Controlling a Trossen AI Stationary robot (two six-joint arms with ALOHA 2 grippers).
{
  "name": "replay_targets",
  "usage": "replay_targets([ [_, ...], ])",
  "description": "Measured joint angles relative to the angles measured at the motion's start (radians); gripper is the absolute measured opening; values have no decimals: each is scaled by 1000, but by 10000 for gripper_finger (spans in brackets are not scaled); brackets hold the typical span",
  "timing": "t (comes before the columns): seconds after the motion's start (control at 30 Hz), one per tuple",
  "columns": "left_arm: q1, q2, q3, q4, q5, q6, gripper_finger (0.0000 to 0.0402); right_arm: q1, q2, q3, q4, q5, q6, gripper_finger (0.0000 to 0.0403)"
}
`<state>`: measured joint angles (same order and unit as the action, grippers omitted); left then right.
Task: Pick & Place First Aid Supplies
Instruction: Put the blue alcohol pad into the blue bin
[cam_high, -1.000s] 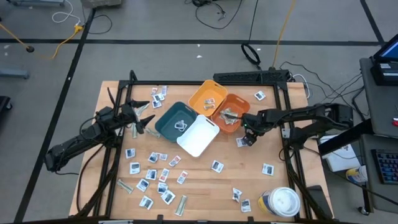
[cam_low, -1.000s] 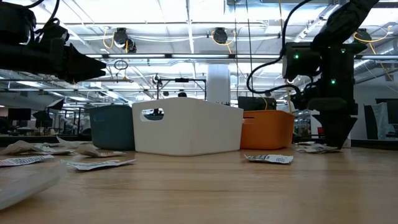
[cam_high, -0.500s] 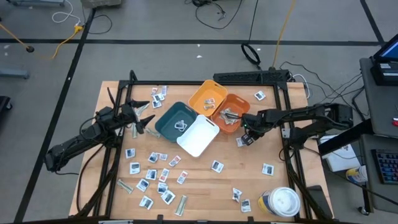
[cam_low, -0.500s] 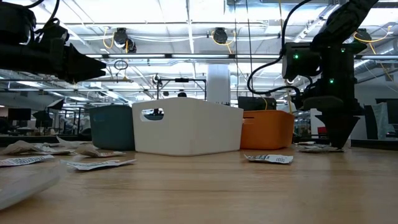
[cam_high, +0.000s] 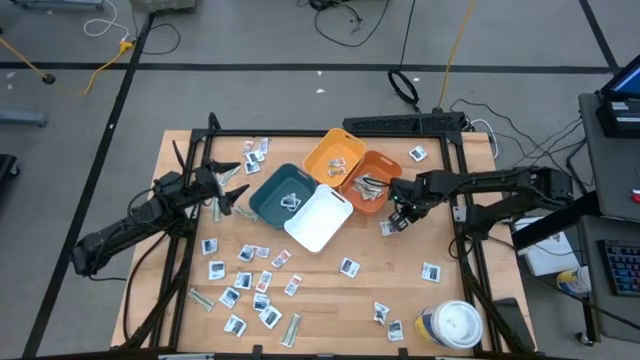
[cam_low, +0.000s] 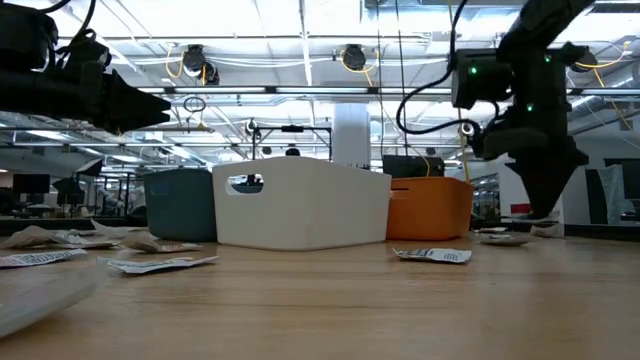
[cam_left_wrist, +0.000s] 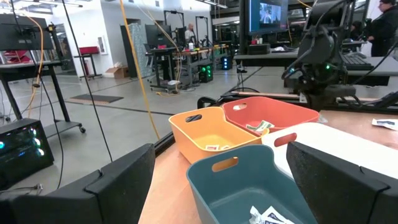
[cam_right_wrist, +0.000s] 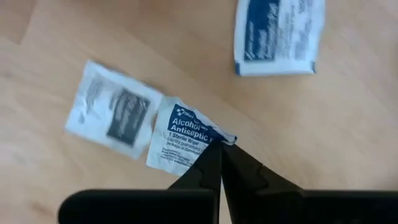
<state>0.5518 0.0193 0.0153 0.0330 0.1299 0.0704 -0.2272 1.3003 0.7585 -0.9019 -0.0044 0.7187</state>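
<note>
The first aid supplies are small white packets scattered over the wooden table (cam_high: 330, 290). My right gripper (cam_high: 398, 218) points down just right of the orange bin (cam_high: 372, 180), shut on a blue-printed antiseptic wipe packet (cam_right_wrist: 186, 140). Two more packets (cam_right_wrist: 115, 112) (cam_right_wrist: 277, 34) lie flat on the wood below it. At the table's left side, beside the teal bin (cam_high: 285, 195), my left gripper (cam_high: 232, 190) waits level and open with nothing between its fingers. My right gripper pinches one corner of the wipe packet (cam_right_wrist: 214, 138) between its two fingertips, coming from above and pointing down. The packet hangs slanted below the fingertips (cam_low: 547, 227), lifted off the table.
Teal, white (cam_high: 320, 217), yellow (cam_high: 335, 155) and orange bins stand clustered mid-table. A round white-lidded tub (cam_high: 455, 325) sits at the near right corner. Many packets lie on the near left part (cam_high: 250, 285). The orange bin holds a few supplies (cam_left_wrist: 258, 126).
My right gripper has shut on the corner of the wipe packet, then risen a little and rolled slightly. The packet has come up off the table with it; the neighbouring packets stay where they were.
</note>
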Motion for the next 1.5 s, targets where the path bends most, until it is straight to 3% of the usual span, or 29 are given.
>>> replay_targets([
  [0.2, 0, 0, 0, 0, 0, 0, 367, 0, -1, 132, -193, 4, -41, 0],
  [0.5, 0, 0, 0, 0, 0, 0, 367, 0, 84, 329, -342, 5, -91, 0],
  [1.17, 0, 0, 0, 0, 0, 0, 367, 13, 687, 1098, -403, 3, -390, 0],
  [1.5, 0, 0, 0, 0, 0, 0, 367, 13, 906, 1401, -375, 3, -447, 0],
])
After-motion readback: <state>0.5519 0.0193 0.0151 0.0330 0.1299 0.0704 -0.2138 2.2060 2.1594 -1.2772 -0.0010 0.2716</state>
